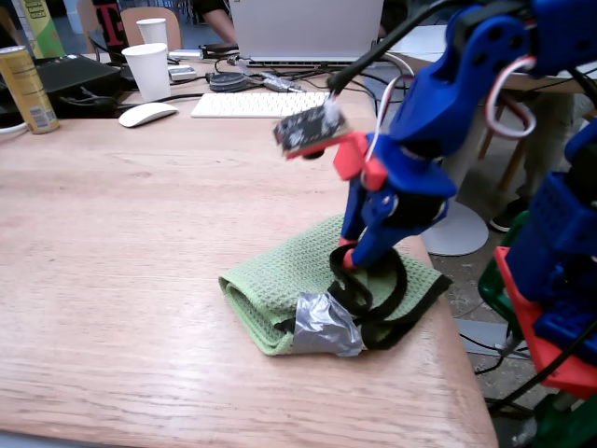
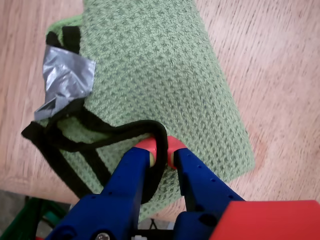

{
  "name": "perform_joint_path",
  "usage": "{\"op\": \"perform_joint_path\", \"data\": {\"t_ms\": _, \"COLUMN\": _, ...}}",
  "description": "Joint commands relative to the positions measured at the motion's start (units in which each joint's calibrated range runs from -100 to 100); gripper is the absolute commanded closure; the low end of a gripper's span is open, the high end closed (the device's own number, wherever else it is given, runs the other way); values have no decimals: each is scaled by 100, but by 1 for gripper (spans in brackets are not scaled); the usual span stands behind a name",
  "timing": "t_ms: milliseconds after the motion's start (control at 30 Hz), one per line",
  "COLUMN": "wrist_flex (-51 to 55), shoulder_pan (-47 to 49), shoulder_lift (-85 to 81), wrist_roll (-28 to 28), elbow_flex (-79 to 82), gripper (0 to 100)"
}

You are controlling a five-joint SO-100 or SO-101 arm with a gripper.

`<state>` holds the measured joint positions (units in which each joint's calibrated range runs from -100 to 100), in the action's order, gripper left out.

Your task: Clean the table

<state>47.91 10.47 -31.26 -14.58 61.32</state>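
The table (image 1: 140, 271), a broad light-brown wooden top with clear grain and a rounded edge, filled most of the fixed view and ran under everything in the wrist view. Near its right edge in the fixed view, towards the near right corner, lay a folded green cloth (image 1: 289, 280) of waffle weave, with a patch of grey tape (image 1: 325, 325) stuck on its near fold. A black strap (image 1: 378, 301) was looped over the cloth beside the tape.

The blue gripper (image 2: 160, 151) came down onto the cloth, its red-tipped fingers (image 2: 145, 145) pressed together on the black strap, which ran up between them in the wrist view. The fingertips sat at or just above the cloth's surface; whether they touched the weave I could not tell.

Along the far edge of the table in the fixed view stood a white paper cup (image 1: 149, 70), with a white mouse (image 1: 147, 114) just before it and a white keyboard (image 1: 256, 104) to its right. A yellow can (image 1: 26, 89) stood at the far left corner. Off the table's right edge a round white pedestal base (image 1: 457, 229) rested on the floor.
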Motion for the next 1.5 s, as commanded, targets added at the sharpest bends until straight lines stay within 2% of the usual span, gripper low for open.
{"op": "perform_joint_path", "data": {"t_ms": 0, "wrist_flex": -456, "shoulder_pan": -83, "shoulder_lift": 1102, "wrist_roll": -24, "elbow_flex": -690, "gripper": 99}}
{"op": "perform_joint_path", "data": {"t_ms": 233, "wrist_flex": -448, "shoulder_pan": -777, "shoulder_lift": 3512, "wrist_roll": -24, "elbow_flex": -3692, "gripper": 99}}
{"op": "perform_joint_path", "data": {"t_ms": 433, "wrist_flex": -284, "shoulder_pan": -963, "shoulder_lift": 5664, "wrist_roll": 24, "elbow_flex": -7090, "gripper": 99}}
{"op": "perform_joint_path", "data": {"t_ms": 633, "wrist_flex": 2656, "shoulder_pan": -946, "shoulder_lift": 5802, "wrist_roll": 34, "elbow_flex": -10157, "gripper": 99}}
{"op": "perform_joint_path", "data": {"t_ms": 733, "wrist_flex": 3830, "shoulder_pan": -946, "shoulder_lift": 4318, "wrist_roll": 29, "elbow_flex": -10384, "gripper": 99}}
{"op": "perform_joint_path", "data": {"t_ms": 867, "wrist_flex": 4741, "shoulder_pan": -777, "shoulder_lift": 2320, "wrist_roll": 20, "elbow_flex": -8874, "gripper": 99}}
{"op": "perform_joint_path", "data": {"t_ms": 900, "wrist_flex": 4733, "shoulder_pan": -743, "shoulder_lift": 1736, "wrist_roll": 20, "elbow_flex": -8194, "gripper": 99}}
{"op": "perform_joint_path", "data": {"t_ms": 933, "wrist_flex": 4708, "shoulder_pan": -726, "shoulder_lift": 639, "wrist_roll": 5, "elbow_flex": -6703, "gripper": 99}}
{"op": "perform_joint_path", "data": {"t_ms": 1000, "wrist_flex": 4544, "shoulder_pan": -709, "shoulder_lift": -262, "wrist_roll": -20, "elbow_flex": -5353, "gripper": 99}}
{"op": "perform_joint_path", "data": {"t_ms": 1167, "wrist_flex": 2007, "shoulder_pan": -709, "shoulder_lift": -1180, "wrist_roll": -34, "elbow_flex": -1285, "gripper": 99}}
{"op": "perform_joint_path", "data": {"t_ms": 1267, "wrist_flex": 808, "shoulder_pan": -388, "shoulder_lift": -1720, "wrist_roll": -34, "elbow_flex": 235, "gripper": 99}}
{"op": "perform_joint_path", "data": {"t_ms": 1367, "wrist_flex": 283, "shoulder_pan": -371, "shoulder_lift": -1848, "wrist_roll": -34, "elbow_flex": 961, "gripper": 99}}
{"op": "perform_joint_path", "data": {"t_ms": 1467, "wrist_flex": 193, "shoulder_pan": -371, "shoulder_lift": -1788, "wrist_roll": -39, "elbow_flex": 1395, "gripper": 99}}
